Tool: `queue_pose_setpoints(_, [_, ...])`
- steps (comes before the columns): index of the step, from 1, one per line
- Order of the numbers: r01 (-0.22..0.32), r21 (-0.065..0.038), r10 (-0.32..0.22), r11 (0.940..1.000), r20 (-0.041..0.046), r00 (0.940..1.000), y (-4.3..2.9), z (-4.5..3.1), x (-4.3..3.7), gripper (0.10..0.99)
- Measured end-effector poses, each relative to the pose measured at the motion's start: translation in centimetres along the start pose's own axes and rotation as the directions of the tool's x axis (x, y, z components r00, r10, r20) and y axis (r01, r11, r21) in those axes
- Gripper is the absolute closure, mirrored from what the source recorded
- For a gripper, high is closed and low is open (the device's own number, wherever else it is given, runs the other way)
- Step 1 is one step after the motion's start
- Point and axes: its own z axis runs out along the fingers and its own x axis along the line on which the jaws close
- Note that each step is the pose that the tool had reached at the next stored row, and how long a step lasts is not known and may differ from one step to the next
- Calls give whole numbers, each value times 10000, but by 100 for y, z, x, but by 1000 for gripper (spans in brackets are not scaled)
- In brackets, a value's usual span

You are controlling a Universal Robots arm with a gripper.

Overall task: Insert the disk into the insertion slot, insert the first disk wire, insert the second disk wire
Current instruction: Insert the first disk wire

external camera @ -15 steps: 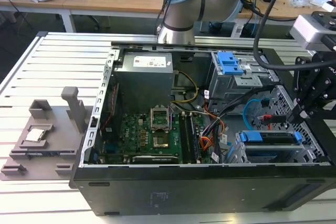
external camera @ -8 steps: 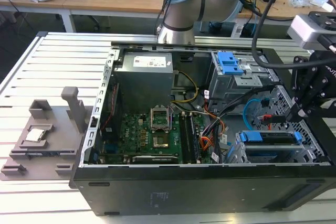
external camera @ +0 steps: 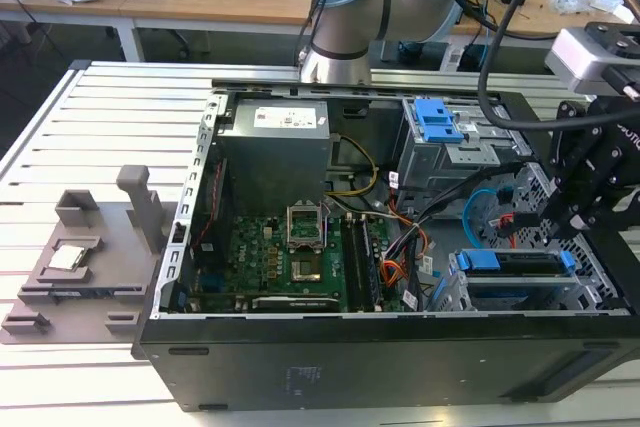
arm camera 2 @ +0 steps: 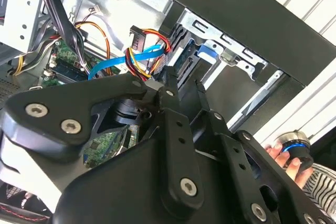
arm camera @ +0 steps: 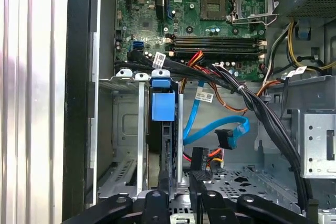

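Note:
The disk (external camera: 510,265), grey in a bright blue carrier, lies inside the insertion slot (external camera: 450,292), a silver perforated cage at the case's near corner on the exterior view's right. My black gripper (external camera: 548,232) hangs over the disk's outer end. In both wrist views the gripper (arm camera: 178,182) (arm camera 2: 185,83) is partly open, holding nothing. The second disk wire (arm camera: 210,128), a light-blue loop, hangs free beside the cage with its dark plug loose. The first disk wire (external camera: 507,219), thin and red, lies close by the gripper, its end unclear.
A taller grey cage with a blue latch (external camera: 437,119) stands behind the slot. Black, orange and red wire bundles (arm camera: 247,98) cross between the motherboard (external camera: 290,267) and the cages. A grey fixture (external camera: 80,267) sits outside the case. A hand (arm camera 2: 278,153) holds a round knob.

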Motion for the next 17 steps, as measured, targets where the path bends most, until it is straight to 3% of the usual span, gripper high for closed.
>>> queue_pose_setpoints(1, [0, 0, 0, 10000, -1, 10000, 0, 0, 0, 788])
queue_pose_setpoints(5, [0, 18, 0, 10000, -7, 10000, 7, -44, -1, 788])
queue_pose_setpoints(8, [1, 45, -1, 10000, -6, 10000, 76, -41, -1, 788])
queue_pose_setpoints(11, [-63, 59, 63, 10000, -4, 10000, 188, -6, -49, 788])
queue_pose_setpoints(17, [-511, 57, 511, 9987, 14, 9987, 198, 85, -83, 788])
